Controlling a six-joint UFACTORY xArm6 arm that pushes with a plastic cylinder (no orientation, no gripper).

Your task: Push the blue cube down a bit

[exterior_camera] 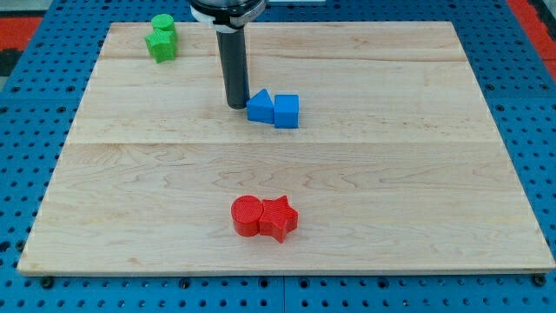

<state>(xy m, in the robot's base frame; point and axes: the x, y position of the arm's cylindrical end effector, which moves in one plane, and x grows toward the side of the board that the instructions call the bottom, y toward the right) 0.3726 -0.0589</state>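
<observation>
The blue cube (287,110) sits on the wooden board (417,174) above the middle. A blue triangular block (259,106) touches its left side. My tip (236,105) stands on the board just left of the blue triangular block, close to it or touching it, and about a block's width left of the blue cube. The dark rod rises from the tip to the view's top.
A green block pair (162,39) lies at the board's top left. A red cylinder (248,216) and a red star block (279,218) touch each other near the view's bottom centre. Blue pegboard (26,156) surrounds the board.
</observation>
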